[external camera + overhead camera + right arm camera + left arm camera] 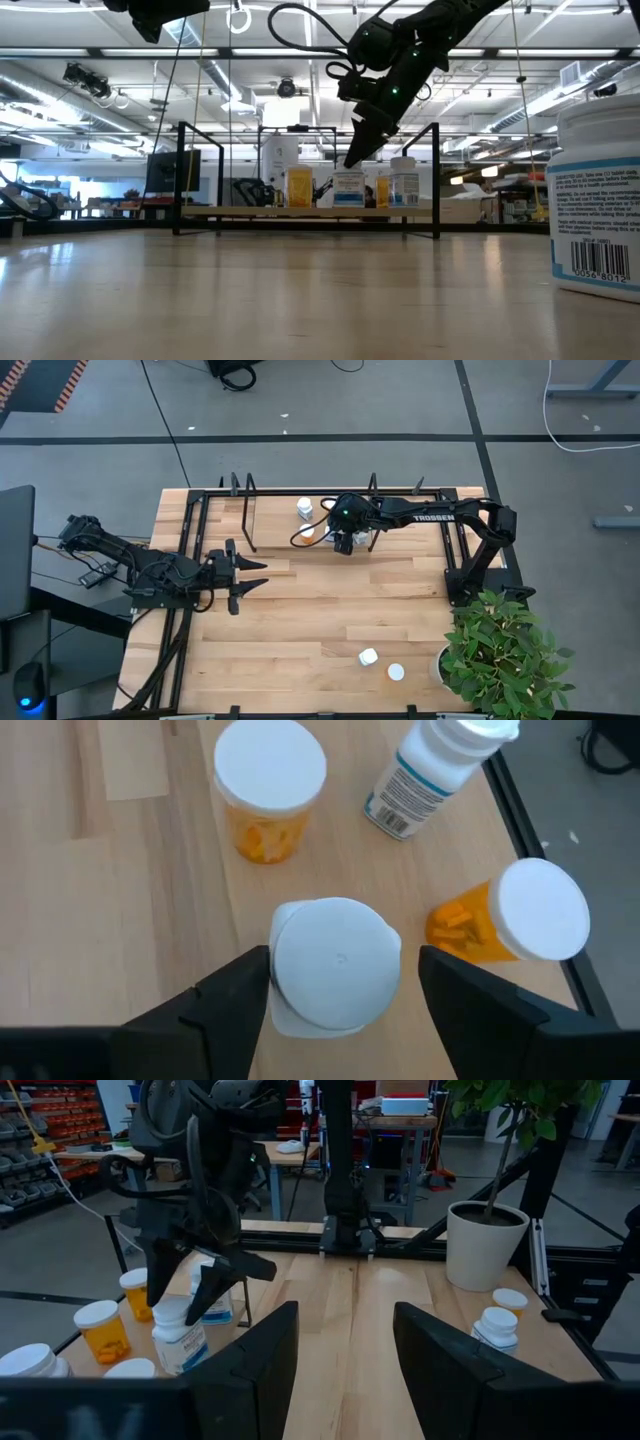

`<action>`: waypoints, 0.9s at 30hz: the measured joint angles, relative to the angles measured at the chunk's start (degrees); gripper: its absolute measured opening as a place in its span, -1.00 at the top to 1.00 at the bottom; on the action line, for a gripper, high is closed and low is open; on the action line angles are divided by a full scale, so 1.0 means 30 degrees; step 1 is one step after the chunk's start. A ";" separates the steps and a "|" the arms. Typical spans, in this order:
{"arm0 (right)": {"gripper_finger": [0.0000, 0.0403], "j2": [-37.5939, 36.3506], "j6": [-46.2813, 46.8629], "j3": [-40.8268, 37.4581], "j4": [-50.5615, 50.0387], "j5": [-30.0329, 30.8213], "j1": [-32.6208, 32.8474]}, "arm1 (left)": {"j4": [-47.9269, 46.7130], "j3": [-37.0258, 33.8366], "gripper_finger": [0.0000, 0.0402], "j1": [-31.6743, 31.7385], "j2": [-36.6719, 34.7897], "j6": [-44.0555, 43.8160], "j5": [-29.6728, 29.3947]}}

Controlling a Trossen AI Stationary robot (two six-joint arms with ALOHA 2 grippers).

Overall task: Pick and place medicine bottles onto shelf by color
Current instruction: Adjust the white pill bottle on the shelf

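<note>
White-capped medicine bottles stand grouped on the shelf [400,495] at the far side of the slatted table [300,620]. Right gripper [338,982] hangs directly over a white-bodied bottle [335,963], fingers spread to either side of its cap and apart from it; nothing is grasped. Near this bottle stand an orange bottle [268,788], a second orange bottle [518,915] and an upright white bottle with a printed label [435,772]. Two further bottles, both upright [396,672], remain on the table's near right, just left of a potted plant [505,655]. Left gripper [255,576] waits at the table's left, fingers spread and empty.
</note>
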 joint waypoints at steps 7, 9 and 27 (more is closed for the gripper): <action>-0.31 0.0000 -0.0155 0.0000 0.0602 0.0002 0.0000 | 0.0000 0.0000 0.14 0.0000 0.0003 -0.0001 0.0000; -0.31 0.0000 -0.0157 0.0000 0.0785 0.0000 0.0000 | 0.0000 0.0000 0.14 0.0000 0.0005 -0.0001 0.0000; -0.36 -0.0129 -0.0410 0.0987 0.0418 0.0112 0.0545 | 0.0000 0.0000 0.14 0.0007 0.0003 0.0084 0.0000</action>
